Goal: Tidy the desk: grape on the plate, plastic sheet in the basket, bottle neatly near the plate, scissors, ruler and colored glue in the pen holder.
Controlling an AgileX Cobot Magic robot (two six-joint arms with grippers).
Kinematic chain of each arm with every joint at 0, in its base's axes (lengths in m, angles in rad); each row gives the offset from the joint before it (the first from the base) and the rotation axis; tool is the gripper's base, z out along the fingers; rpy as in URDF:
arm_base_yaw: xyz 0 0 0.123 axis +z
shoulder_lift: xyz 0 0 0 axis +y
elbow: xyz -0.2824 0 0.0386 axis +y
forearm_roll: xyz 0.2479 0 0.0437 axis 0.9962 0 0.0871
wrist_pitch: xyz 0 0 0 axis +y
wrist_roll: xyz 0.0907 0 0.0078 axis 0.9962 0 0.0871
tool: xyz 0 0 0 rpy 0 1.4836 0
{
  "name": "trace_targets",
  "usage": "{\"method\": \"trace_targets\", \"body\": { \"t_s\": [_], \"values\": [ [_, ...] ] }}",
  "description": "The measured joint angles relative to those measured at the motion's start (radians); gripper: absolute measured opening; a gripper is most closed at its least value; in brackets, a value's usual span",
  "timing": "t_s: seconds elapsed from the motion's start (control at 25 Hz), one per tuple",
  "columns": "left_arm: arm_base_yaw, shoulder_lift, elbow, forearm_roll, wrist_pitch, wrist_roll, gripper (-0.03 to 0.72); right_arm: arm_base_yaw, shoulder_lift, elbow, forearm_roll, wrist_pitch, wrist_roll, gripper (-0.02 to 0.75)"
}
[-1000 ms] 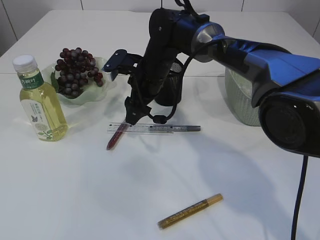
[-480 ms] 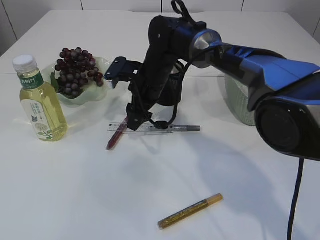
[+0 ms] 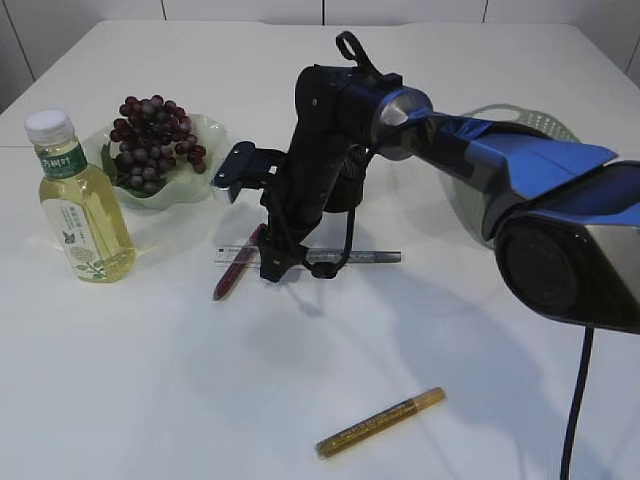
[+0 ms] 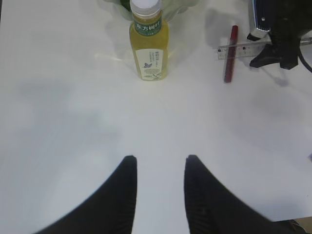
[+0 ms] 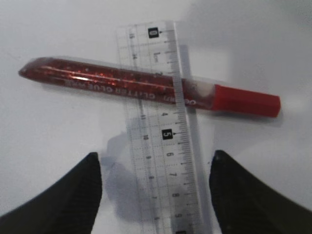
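My right gripper is open and low over the clear ruler. In the right wrist view its fingers straddle the ruler. The ruler lies across the red glitter glue, which also shows in the exterior view. A gold glitter glue lies near the front. The grapes sit on the green plate. The bottle stands upright to the plate's left. My left gripper is open and empty over bare table. Scissors and plastic sheet are out of view.
The black mesh pen holder stands behind my right arm, mostly hidden. A pale basket stands at the right behind the arm. A dark pen lies in line with the ruler's right end.
My right gripper has moved down and a little right along the ruler, closer to the table. The ruler, glues and bottle have not moved.
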Motion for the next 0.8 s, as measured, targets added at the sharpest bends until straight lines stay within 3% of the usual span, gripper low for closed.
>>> {"method": "trace_targets", "body": {
  "t_s": [0.8],
  "values": [
    [0.0, 0.0, 0.0, 0.004, 0.0, 0.003, 0.237, 0.0, 0.004, 0.0, -0.012, -0.02, -0.005, 0.543]
  ]
}}
